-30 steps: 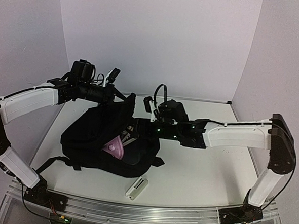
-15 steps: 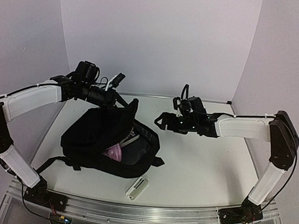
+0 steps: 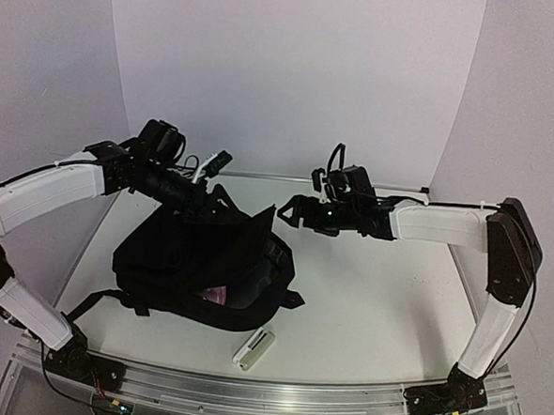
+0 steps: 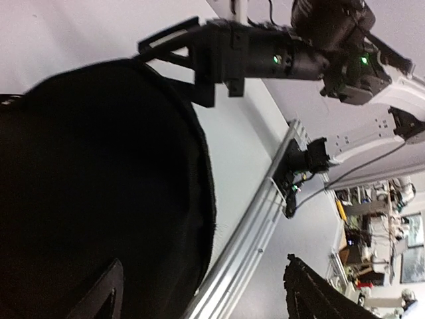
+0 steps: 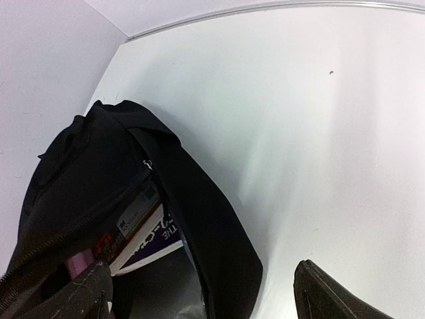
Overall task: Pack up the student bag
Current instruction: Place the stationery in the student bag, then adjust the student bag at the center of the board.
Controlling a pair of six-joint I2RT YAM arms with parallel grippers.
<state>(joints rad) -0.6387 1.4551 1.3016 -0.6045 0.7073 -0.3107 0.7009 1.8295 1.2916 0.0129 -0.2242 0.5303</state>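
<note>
The student bag lies on its side on the white table, left of the middle. Its top flap sags over the mouth. A pink item shows in the opening. My left gripper hovers at the bag's far upper edge. In the left wrist view its jaws stand wide open, with the black fabric under them and nothing gripped. My right gripper is open in the air just right of the bag. The right wrist view looks into the bag, onto a purple-and-white book.
A small white oblong object lies on the table in front of the bag, near the aluminium rail. A black strap trails from the bag's near left. White walls close in the back and both sides.
My left gripper has opened and let go of the bag's top flap, which dropped over the opening. My right gripper rose out of the bag's mouth and drew back to the right.
</note>
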